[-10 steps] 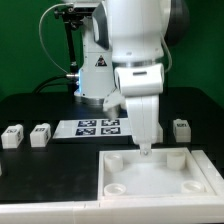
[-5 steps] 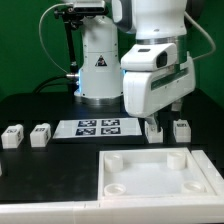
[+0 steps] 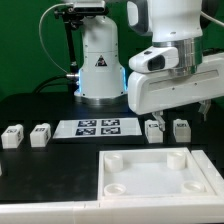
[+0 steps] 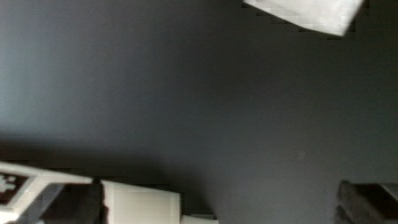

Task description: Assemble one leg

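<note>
Several small white legs with tags stand on the black table in the exterior view: two at its left and two at its right. The large white tray with round corner sockets lies in front. My gripper hangs low by the two right legs, touching none. In the wrist view the gripper is open and empty, with two dark fingers apart over bare black table.
The marker board lies flat between the two pairs of legs. The robot base stands behind it. In the wrist view a white corner shows at one edge and a tagged white piece at another.
The arm has risen from just above the tray's back edge and swung to the exterior view's right. The leg it hid now shows.
</note>
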You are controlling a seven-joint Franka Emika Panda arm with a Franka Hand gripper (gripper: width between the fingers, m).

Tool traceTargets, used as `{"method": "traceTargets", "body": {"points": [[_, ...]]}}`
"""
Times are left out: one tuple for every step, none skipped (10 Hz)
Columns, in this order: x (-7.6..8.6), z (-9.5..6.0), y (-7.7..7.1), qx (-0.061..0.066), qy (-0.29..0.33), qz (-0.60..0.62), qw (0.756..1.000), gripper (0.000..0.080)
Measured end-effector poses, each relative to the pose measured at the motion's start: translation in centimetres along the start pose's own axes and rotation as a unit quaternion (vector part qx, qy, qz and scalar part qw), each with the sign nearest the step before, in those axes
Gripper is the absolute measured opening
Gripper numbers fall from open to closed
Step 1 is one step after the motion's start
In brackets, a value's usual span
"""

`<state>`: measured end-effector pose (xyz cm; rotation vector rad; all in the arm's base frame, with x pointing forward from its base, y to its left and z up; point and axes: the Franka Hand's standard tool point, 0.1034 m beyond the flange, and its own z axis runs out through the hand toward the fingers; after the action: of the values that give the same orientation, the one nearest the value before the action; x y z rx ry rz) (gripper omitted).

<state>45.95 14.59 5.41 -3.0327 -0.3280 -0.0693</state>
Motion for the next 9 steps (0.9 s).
{"method": "traceTargets", "body": {"points": [[-0.1,0.1,-0.4,0.004,-0.001,0.066,0.998,0.0649],[-0.8,0.4,-1.7,0.004,-0.009,0.11,0.994,0.0649],[-1.7,0.6,-2.4,0.002,-0.029,0.097,0.995,0.0649],[-2.1,0.8,-2.6,0.001,-0.031,0.101,0.994,0.0649],[-2.4,1.0,-2.7,0.001,-0.037,0.102,0.994,0.0649],[-3.8,1.2,-2.7,-0.004,-0.101,0.099,0.99,0.0649],[-3.6,0.9,-2.5,-0.003,-0.149,0.101,0.984,0.0649],[-3.1,0.8,-2.4,-0.002,-0.177,0.106,0.978,0.0649],[-3.5,0.5,-2.3,-0.001,-0.233,0.109,0.966,0.0649]]}}
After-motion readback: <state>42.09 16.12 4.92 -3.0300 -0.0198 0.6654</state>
